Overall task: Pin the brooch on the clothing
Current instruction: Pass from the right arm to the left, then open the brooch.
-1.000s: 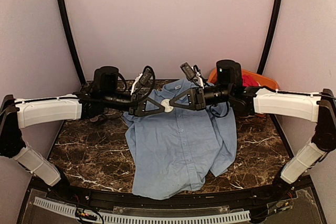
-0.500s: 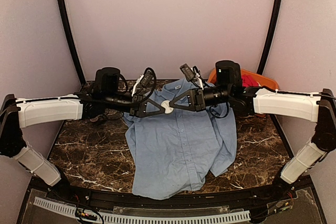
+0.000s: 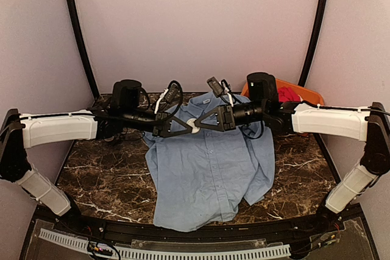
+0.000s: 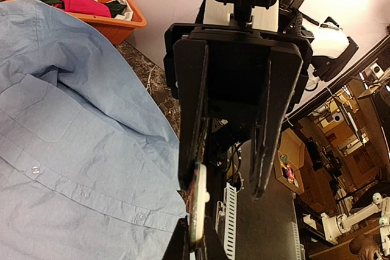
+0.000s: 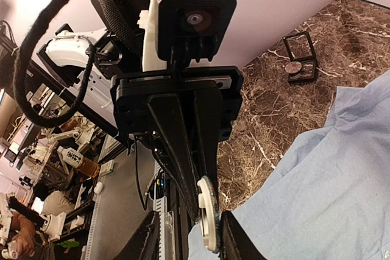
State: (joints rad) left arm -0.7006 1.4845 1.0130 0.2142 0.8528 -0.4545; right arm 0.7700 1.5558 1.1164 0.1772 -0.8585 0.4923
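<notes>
The brooch is a thin round disc, white on one face with a dark rim, held edge-up in the air above the collar end of the clothing, a light blue shirt spread on the table. My left gripper comes in from the left and is shut on the brooch. My right gripper faces it tip to tip from the right. In the right wrist view the brooch lies close to one finger, with a gap to the other, so that gripper is open.
An orange basket with a red garment stands at the back right, behind the right arm. A small black frame holding a dark disc sits on the marble table beyond the shirt. Curved walls close in the back.
My left gripper has closed onto the brooch. My right gripper, shut on it before, has opened its jaws. Both arms have drifted slightly down.
</notes>
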